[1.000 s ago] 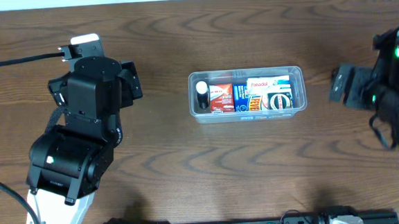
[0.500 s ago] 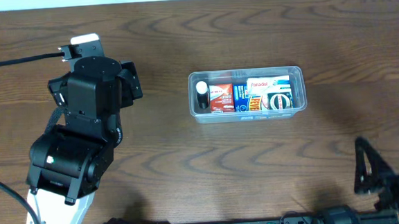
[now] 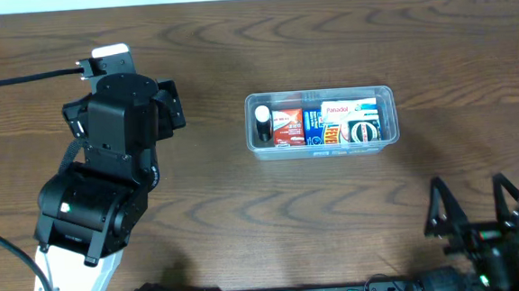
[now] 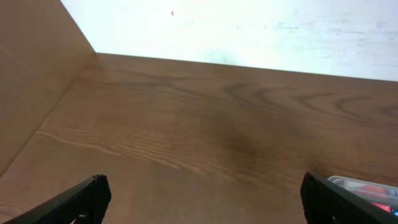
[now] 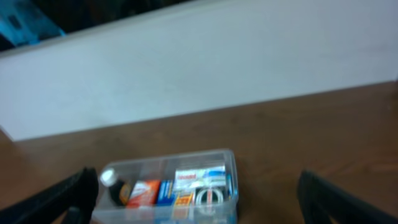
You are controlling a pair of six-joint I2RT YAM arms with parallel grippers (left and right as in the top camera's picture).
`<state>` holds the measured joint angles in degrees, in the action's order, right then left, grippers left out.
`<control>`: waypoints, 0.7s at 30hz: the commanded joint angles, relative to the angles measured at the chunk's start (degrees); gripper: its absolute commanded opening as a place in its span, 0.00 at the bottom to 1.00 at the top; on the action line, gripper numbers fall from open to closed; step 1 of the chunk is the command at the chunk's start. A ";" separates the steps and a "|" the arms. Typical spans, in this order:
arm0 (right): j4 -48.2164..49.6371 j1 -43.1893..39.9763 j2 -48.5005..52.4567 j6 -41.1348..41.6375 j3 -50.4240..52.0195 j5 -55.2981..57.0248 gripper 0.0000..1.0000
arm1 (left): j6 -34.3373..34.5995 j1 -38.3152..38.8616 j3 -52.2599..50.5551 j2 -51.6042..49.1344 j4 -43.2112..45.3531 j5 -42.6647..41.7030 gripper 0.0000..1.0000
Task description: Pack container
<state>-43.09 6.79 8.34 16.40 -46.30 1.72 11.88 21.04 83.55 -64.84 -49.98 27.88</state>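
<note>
clear rectangular plastic tub (image 3: 323,150) on brown wooden table (image 3: 235,39), holding small medicine boxes (image 3: 330,123) and white-capped bottle (image 3: 262,120), left gripper (image 4: 202,196) spread wide, empty, right gripper (image 3: 473,215) same

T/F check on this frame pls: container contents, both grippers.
1. The container holds several small boxes. True.
2. The right gripper is shut on a box. False: it is open and empty, near the front edge of the table.
3. A Panadol box is in the container. True.
4. The left gripper is inside the container. False: it is open over bare table, apart from the container.
</note>
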 commanded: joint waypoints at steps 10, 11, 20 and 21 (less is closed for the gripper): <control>27.71 -1.64 -8.00 0.31 24.79 -0.26 0.99 | -0.70 -0.35 0.81 -0.22 -0.15 1.11 0.98; 30.69 -1.62 -8.00 -0.55 26.51 -0.26 0.99 | -0.70 -0.35 0.81 -0.22 -0.15 1.14 0.98; 48.35 -1.64 -8.02 -7.63 38.47 -0.22 0.99 | -0.72 -0.35 0.81 -0.22 -0.15 1.11 0.98; 49.11 -1.64 -8.02 -8.00 39.26 -0.24 0.99 | -0.70 -0.35 0.81 -0.22 -0.15 1.11 0.98</control>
<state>4.67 6.11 0.64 11.62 -9.15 1.67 11.88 21.04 83.55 -64.88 -49.98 27.88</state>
